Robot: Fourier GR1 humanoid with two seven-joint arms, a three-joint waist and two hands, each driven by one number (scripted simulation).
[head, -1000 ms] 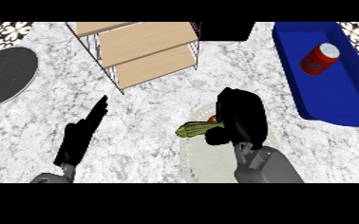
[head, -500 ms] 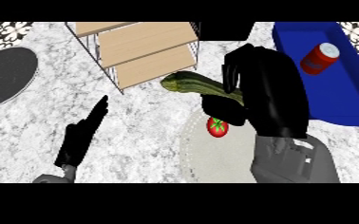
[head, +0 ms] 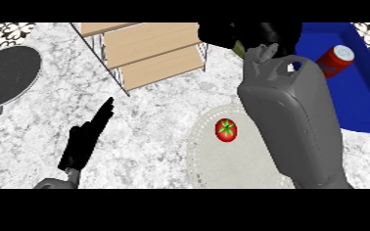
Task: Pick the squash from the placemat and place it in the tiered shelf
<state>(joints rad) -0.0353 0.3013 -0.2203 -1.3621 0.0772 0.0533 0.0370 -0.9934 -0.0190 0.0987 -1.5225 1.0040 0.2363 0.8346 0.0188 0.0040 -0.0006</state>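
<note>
One tomato [head: 226, 130] on one placemat [head: 217, 169]; one can [head: 334, 60].

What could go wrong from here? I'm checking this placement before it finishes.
The right hand is curled round the squash, of which only a sliver shows, right beside the tiered shelf. The squash could catch the shelf's wire frame rather than land on a board. The forearm reaches over the placemat close to the tomato, so pulling back might nudge it. The red can on the blue tray also sits near the hand.
</note>
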